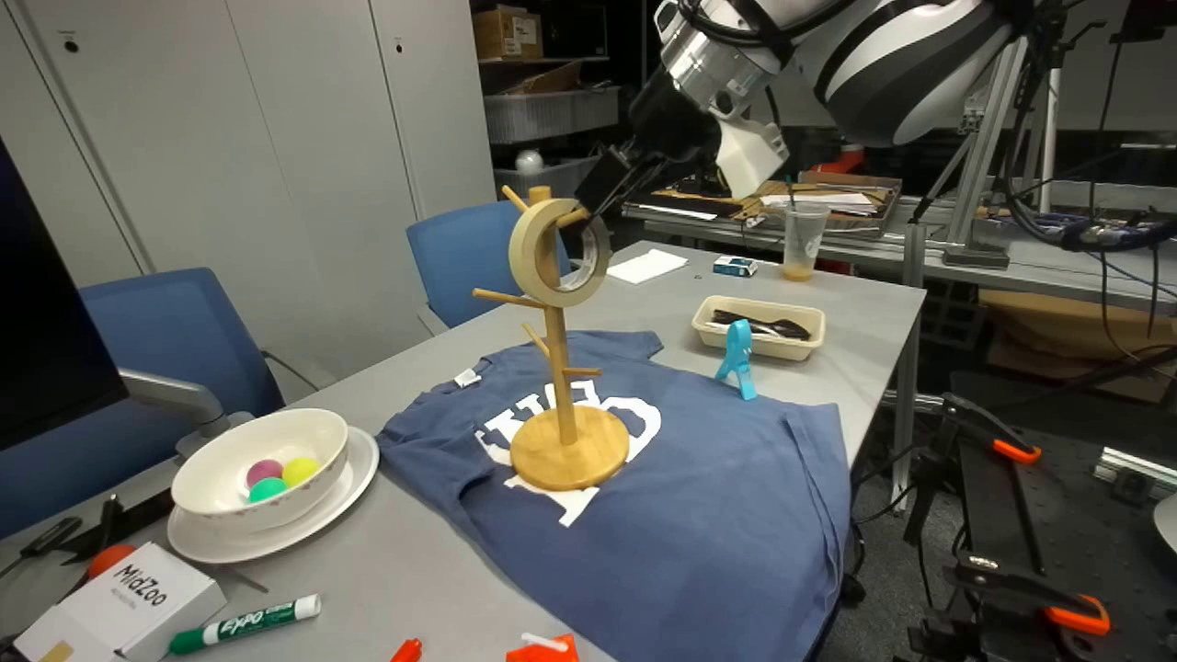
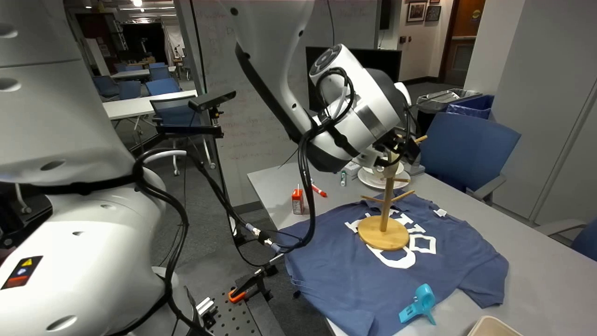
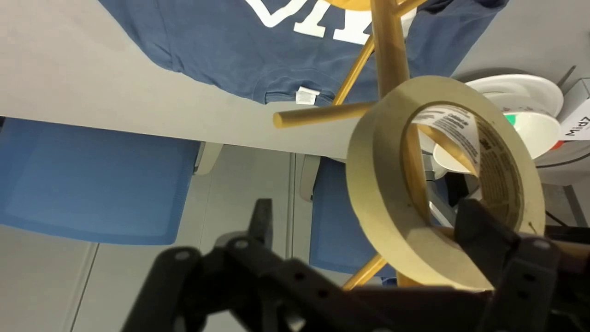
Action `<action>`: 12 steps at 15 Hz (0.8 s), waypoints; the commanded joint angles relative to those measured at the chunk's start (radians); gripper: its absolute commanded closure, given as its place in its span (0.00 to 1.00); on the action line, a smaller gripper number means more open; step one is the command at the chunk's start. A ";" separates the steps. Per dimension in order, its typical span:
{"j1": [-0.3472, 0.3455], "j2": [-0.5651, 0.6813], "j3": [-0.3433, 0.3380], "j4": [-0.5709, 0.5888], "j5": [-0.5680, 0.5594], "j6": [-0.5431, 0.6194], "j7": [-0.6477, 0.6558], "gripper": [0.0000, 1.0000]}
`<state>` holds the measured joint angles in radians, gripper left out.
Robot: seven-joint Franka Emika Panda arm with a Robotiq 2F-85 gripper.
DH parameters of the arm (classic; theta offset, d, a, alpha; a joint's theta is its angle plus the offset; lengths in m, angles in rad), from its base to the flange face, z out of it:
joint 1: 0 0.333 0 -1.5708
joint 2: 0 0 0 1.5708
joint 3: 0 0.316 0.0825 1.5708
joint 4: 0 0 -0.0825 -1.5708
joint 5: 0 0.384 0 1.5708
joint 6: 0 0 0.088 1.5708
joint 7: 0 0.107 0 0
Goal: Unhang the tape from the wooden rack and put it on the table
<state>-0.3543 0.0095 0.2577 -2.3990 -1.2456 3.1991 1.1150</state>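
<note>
The tape (image 1: 527, 257), a thick tan ring, hangs on an upper peg of the wooden rack (image 1: 559, 368). The rack stands upright on the navy T-shirt (image 1: 717, 496) that covers part of the grey table (image 1: 386, 533). In an exterior view the arm hides most of the rack's top (image 2: 386, 205) and the tape. My gripper (image 1: 602, 188) is at the tape's upper edge. In the wrist view my gripper (image 3: 368, 214) is open, its fingers wide apart. The right finger overlaps the opening of the tape (image 3: 364, 175); the left finger is outside the ring. Contact cannot be told.
A white bowl (image 1: 303, 487) with coloured balls stands on a plate beside the shirt. A blue clip (image 1: 737, 354) and a cutlery tray (image 1: 763, 342) are on the far side. A plastic cup (image 1: 805, 234) stands farther back. Other pegs (image 1: 504, 297) stick out from the rack.
</note>
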 commanded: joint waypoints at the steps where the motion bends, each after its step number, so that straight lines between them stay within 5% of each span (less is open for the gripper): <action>1: -0.004 0.053 -0.010 0.047 -0.038 0.006 0.026 0.00; 3: -0.002 0.073 -0.014 0.055 -0.033 0.010 0.022 0.26; 12: 0.001 0.109 -0.020 0.064 -0.026 0.010 0.022 0.95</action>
<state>-0.3543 0.1037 0.2490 -2.3565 -1.2457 3.1992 1.1150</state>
